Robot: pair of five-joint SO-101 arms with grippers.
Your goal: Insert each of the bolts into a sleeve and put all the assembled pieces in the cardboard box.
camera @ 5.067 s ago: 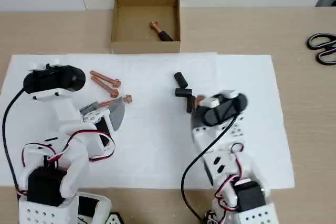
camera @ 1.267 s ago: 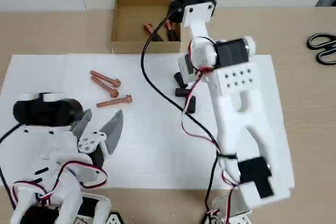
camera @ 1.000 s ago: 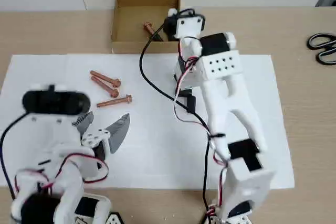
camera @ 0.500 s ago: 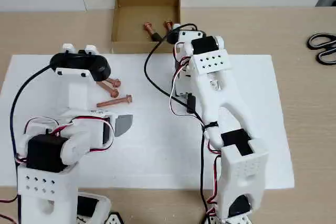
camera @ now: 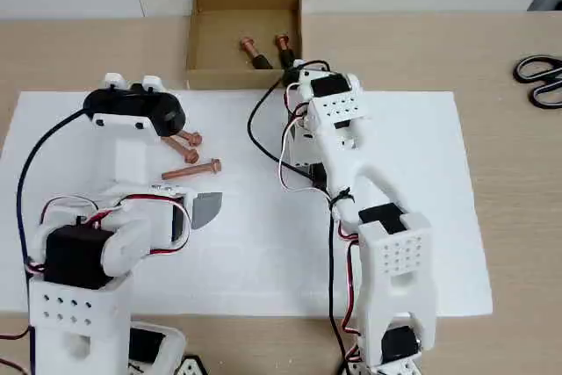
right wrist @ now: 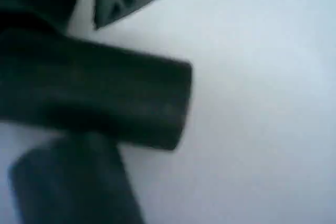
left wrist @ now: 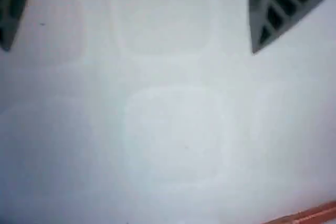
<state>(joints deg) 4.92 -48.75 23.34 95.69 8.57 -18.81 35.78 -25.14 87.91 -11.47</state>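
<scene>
The cardboard box (camera: 200, 37) at the back holds two bolts in black sleeves (camera: 256, 53) (camera: 284, 48). Loose copper bolts (camera: 191, 167) lie on the white paper, partly hidden by my left arm. My left gripper (camera: 198, 205) hangs open just below them, nothing between its fingertips (left wrist: 131, 30); a bolt's shaft (left wrist: 310, 216) shows at the picture's edge. My right arm (camera: 332, 111) hangs over the empty black sleeves (camera: 316, 175). In the right wrist view one sleeve (right wrist: 105, 98) lies across another (right wrist: 68, 182), very close to the camera.
A white paper sheet (camera: 421, 217) covers the wooden table. Scissors (camera: 540, 76) lie at the far right. The paper's front middle is bare.
My right arm has drawn back from the box, where a second assembled piece now lies, and come down over the sleeves. My left arm swung up towards the bolts, then stayed still.
</scene>
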